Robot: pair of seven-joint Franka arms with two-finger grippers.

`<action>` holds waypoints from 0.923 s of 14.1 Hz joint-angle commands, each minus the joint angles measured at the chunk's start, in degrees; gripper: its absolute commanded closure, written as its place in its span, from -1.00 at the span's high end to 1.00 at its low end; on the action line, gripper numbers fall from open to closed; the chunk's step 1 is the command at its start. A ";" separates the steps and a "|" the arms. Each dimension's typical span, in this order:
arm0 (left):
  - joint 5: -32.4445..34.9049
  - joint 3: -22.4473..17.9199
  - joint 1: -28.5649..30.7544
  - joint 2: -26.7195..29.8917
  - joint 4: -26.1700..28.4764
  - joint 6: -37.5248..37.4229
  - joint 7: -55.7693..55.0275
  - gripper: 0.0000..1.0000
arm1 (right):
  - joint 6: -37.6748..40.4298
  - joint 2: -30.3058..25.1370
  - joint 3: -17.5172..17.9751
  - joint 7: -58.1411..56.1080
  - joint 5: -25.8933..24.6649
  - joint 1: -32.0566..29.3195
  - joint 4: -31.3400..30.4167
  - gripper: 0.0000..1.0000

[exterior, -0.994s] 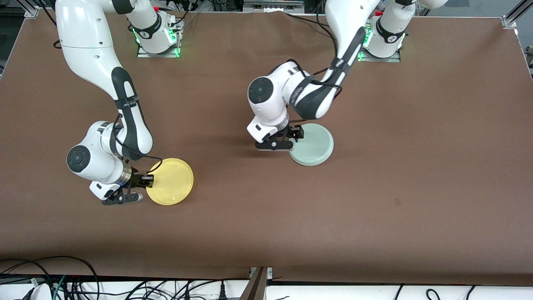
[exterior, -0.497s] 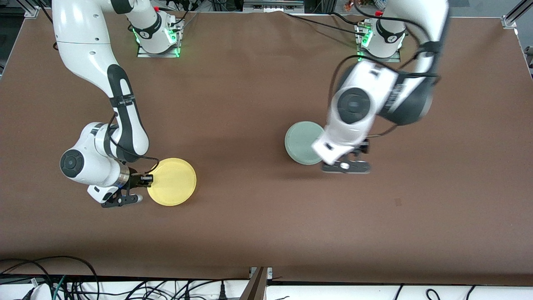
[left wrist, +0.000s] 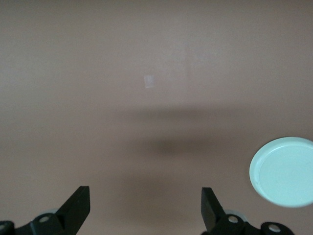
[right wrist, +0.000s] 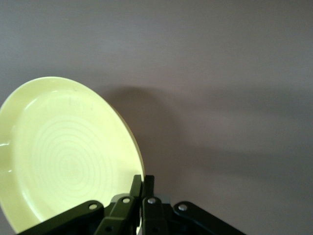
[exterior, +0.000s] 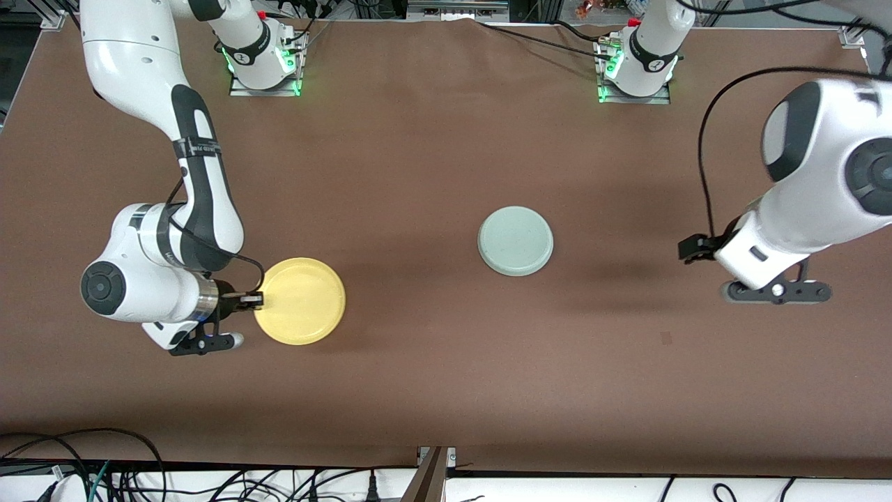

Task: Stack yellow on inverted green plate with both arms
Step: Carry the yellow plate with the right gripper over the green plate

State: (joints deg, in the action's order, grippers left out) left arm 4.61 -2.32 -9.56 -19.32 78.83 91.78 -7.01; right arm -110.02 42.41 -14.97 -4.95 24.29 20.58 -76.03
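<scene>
toward the right arm's end of the table, the yellow plate [exterior: 300, 301] is held by its rim in the right gripper [exterior: 245, 300]. it is a round, shallow disc of smooth bright plastic with a low raised rim, hollow side up, and fine concentric rings are seen across its floor in the right wrist view [right wrist: 63, 156]. the two black fingers [right wrist: 142, 188] are seen pressed nearly together on the thin edge of the plate, which is pinched between them. a shadow is cast on the table surface beside the plate in that view, so the plate appears lifted off the surface, though how high cannot be told.

near the middle of the table, well apart from the yellow plate and a little farther from the front camera, the green plate [exterior: 516, 240] is laid alone. it is round, pale mint-green and matte, and its plain flat underside is turned upward, with a softly rounded edge around it. in the left wrist view [left wrist: 286, 171] the same pale disc is seen off to one side.

over the left arm's end of the table, well apart from the green plate, the left gripper [exterior: 773, 291] is held in the air. its black fingers [left wrist: 78, 205] are spread wide, and nothing is held between them.

the table [exterior: 432, 390] is covered by a flat brown matte sheet, on which soft shadows of the arms are cast.
</scene>
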 commanded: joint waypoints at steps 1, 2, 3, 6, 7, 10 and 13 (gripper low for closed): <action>-1.27 0.65 0.33 10.06 8.25 -2.12 5.57 1.00 | 0.77 -0.49 4.85 10.18 3.65 2.00 0.62 -1.00; -1.27 0.65 1.20 12.87 10.27 -3.70 7.60 1.00 | 0.07 -0.49 7.04 15.53 4.18 3.58 0.53 -1.00; -1.27 0.82 2.16 15.60 12.64 -5.10 8.06 1.00 | -1.33 -0.49 8.63 20.02 4.10 5.86 0.53 -1.00; -1.35 0.91 2.43 18.61 14.78 -6.35 9.89 1.00 | -9.84 -0.14 8.99 30.50 4.27 15.25 -0.34 -1.00; -1.62 1.00 4.96 18.44 14.60 -5.48 9.91 1.00 | -13.09 0.04 9.08 33.75 4.27 18.68 -1.13 -1.00; -0.74 3.02 9.19 18.61 14.69 -3.19 9.12 1.00 | -23.64 0.39 8.99 42.11 4.19 27.12 -4.99 -1.00; -1.01 2.93 9.64 18.70 14.42 -1.34 9.20 1.00 | -30.41 0.39 8.99 44.24 4.10 31.53 -9.21 -1.00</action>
State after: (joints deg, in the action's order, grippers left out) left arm 4.60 -0.50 -1.05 -1.54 92.58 89.33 1.30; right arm -136.96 43.72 -5.23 38.69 27.44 50.68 -81.88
